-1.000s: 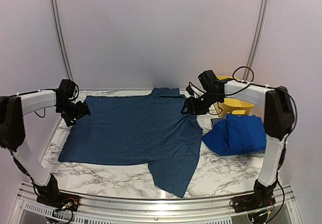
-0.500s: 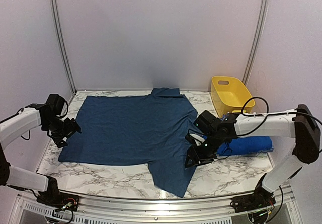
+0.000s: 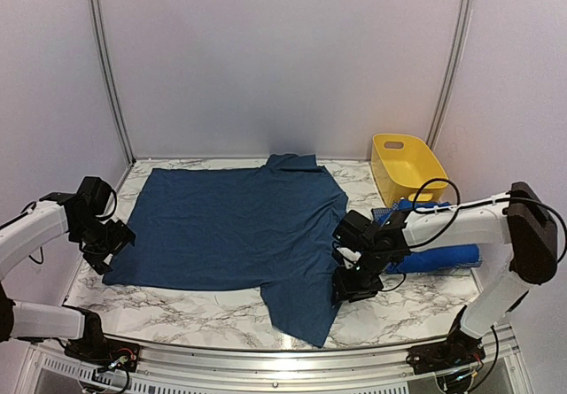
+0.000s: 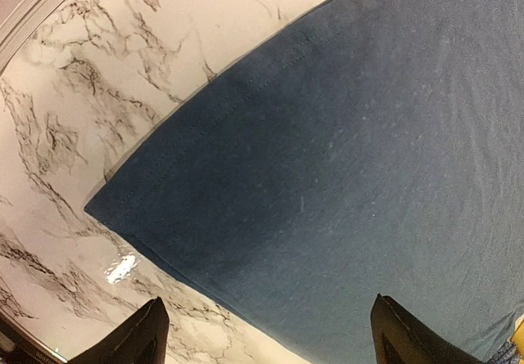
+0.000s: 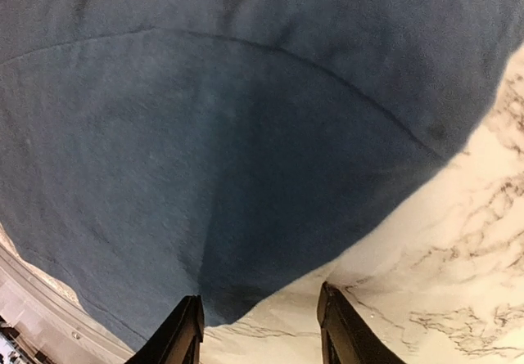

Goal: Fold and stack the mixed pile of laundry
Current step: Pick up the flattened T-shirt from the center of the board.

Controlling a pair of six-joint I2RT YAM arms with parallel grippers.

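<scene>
A large dark denim-blue garment (image 3: 232, 227) lies spread flat on the marble table (image 3: 177, 310). My left gripper (image 3: 103, 257) is open just above its near left corner (image 4: 106, 208), holding nothing. My right gripper (image 3: 344, 289) is open over the garment's right sleeve edge (image 5: 270, 290), holding nothing. A bright royal-blue garment (image 3: 443, 254) lies folded at the right behind the right arm. A bit of the blue-and-white checked shirt (image 3: 382, 212) shows beside it.
A yellow plastic tub (image 3: 406, 166) stands at the back right. Bare marble shows along the front edge (image 3: 204, 314) and at the left edge (image 4: 74, 78). The metal frame rail (image 3: 266, 359) runs along the near side.
My right arm swung from the back near the tub down to the garment's right sleeve at the front. My left gripper moved down the left side to the near left corner.
</scene>
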